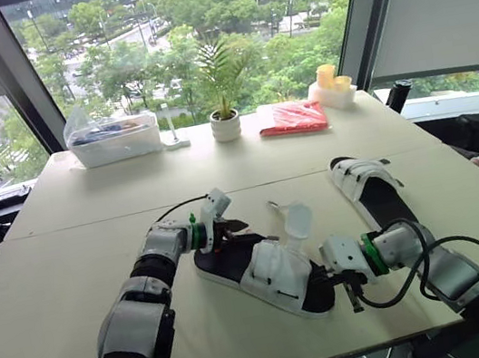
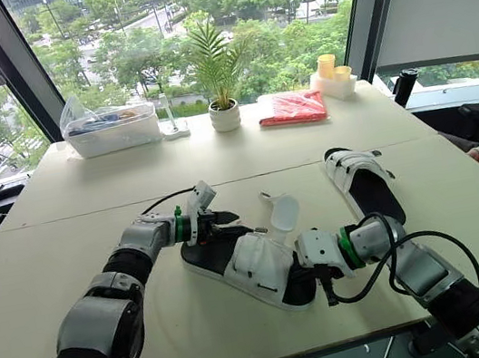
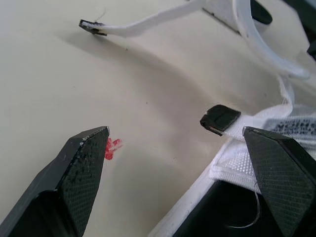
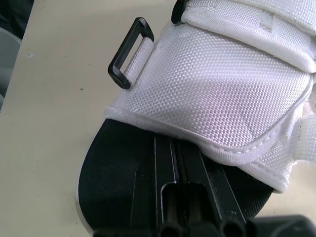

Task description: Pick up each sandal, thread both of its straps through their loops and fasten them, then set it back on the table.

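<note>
White-strapped sandal [image 1: 269, 270] sits slantwise near the counter's [image 1: 70, 262] front edge, heel toward your left gripper [image 1: 232, 229], toe at your right gripper [image 1: 354, 293]. Which arm would you use?

re: Left, imo. Its fingers are spread, with the loose strap tab [image 3: 220, 119] right between them. Your right fingers look pressed together and empty over the toe, beside the loop [image 4: 129, 52].

Your left arm [image 1: 141, 306] reaches forward, forearm angled inward. The left gripper [image 1: 232, 228] is held low, fingers [image 3: 84, 177] spread wide. Your right arm [image 1: 439, 270] bends inward at the elbow. The right gripper [image 1: 355, 296] tips downward, fingers seemingly pressed together.
</note>
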`<state>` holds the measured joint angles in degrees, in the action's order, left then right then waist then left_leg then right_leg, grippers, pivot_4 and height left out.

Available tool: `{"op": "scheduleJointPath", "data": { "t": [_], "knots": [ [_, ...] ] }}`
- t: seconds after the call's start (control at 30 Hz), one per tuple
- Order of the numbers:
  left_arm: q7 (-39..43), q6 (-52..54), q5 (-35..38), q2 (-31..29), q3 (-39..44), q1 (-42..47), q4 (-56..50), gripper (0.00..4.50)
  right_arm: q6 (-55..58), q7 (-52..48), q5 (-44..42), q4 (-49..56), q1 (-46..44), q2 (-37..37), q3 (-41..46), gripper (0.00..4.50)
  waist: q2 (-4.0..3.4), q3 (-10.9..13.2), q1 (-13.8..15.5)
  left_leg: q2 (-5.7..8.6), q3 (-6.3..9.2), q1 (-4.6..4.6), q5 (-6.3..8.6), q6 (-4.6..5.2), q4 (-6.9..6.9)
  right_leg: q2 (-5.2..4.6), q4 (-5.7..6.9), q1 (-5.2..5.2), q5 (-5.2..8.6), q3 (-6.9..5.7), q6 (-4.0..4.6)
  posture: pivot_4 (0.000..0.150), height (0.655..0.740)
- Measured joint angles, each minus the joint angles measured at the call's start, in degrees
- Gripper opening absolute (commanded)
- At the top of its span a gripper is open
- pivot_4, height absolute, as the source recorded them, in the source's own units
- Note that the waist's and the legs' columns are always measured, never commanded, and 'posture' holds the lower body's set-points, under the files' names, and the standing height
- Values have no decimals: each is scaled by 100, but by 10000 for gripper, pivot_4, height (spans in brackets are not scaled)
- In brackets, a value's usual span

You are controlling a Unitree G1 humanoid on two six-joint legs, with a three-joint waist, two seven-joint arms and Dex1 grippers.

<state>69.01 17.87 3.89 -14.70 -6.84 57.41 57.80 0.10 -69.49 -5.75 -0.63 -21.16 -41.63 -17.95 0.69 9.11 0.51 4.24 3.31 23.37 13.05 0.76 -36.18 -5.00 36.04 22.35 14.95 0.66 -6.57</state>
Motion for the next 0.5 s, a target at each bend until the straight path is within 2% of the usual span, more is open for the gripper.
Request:
{"op": "scheduleJointPath", "data": {
  "t": [0.23,0.5],
  "knots": [
    [997,560,-36,-703,-432,-561,-1169,44611,-50,-76,0,-41,-44,-5,-1,0,-1,0,-14,0,0,4,-5,9,6,-1,-3,7,1,4,1,1500,7400],
    [1402,1327,54,-1243,-660,-1313,-2752,44611,-51,-154,7,-165,-155,-12,28,0,-1,0,-13,0,-1,6,-4,9,10,-6,-4,10,10,8,18,1500,7400]
  ]
}}
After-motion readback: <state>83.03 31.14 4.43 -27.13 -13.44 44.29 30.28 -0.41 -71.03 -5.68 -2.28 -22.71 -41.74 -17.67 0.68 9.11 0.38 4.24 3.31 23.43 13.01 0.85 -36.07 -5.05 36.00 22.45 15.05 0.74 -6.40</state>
